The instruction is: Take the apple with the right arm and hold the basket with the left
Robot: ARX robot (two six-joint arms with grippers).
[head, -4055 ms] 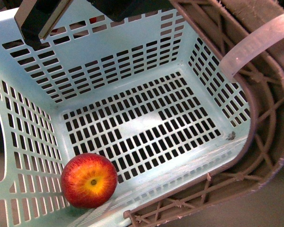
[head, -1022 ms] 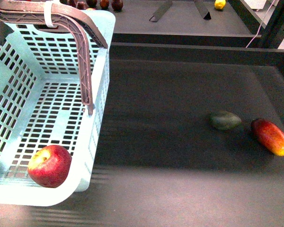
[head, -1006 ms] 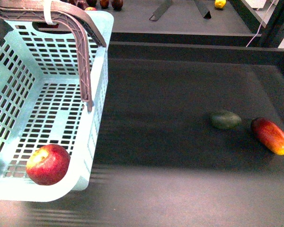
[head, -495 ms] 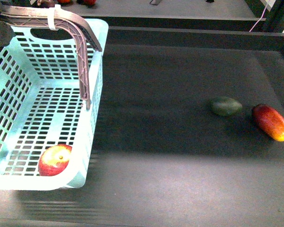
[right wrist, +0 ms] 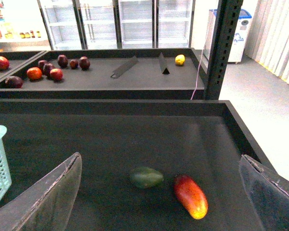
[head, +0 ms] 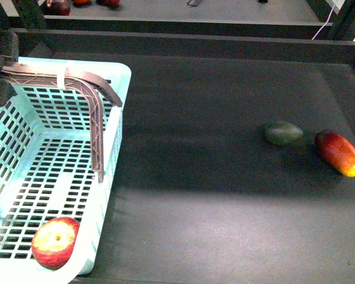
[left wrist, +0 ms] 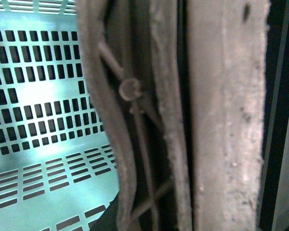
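The light turquoise basket (head: 117, 112) fills the left of the front view, its brown swing handle (head: 96, 124) raised over it. The red apple (head: 55, 242) lies inside on the slotted floor, in the near corner. My left gripper (head: 1, 72) is at the far left, shut on the handle; in the left wrist view the handle (left wrist: 221, 120) fills most of the picture, with the basket floor (left wrist: 38, 96) behind it. My right gripper (right wrist: 159, 202) stands open and empty above the dark table, far from the apple, its fingers (right wrist: 48, 197) wide apart.
A dark green oval fruit (head: 283, 132) and a red-and-yellow mango (head: 339, 153) lie side by side on the table's right; both also show below my right gripper. A raised ledge and a farther shelf with several fruits (right wrist: 38, 70) lie behind. A dark post (right wrist: 221, 48) stands far right.
The basket has dropped lower and further left in the front view, its handle now well below the top edge. The apple is still in the near corner.
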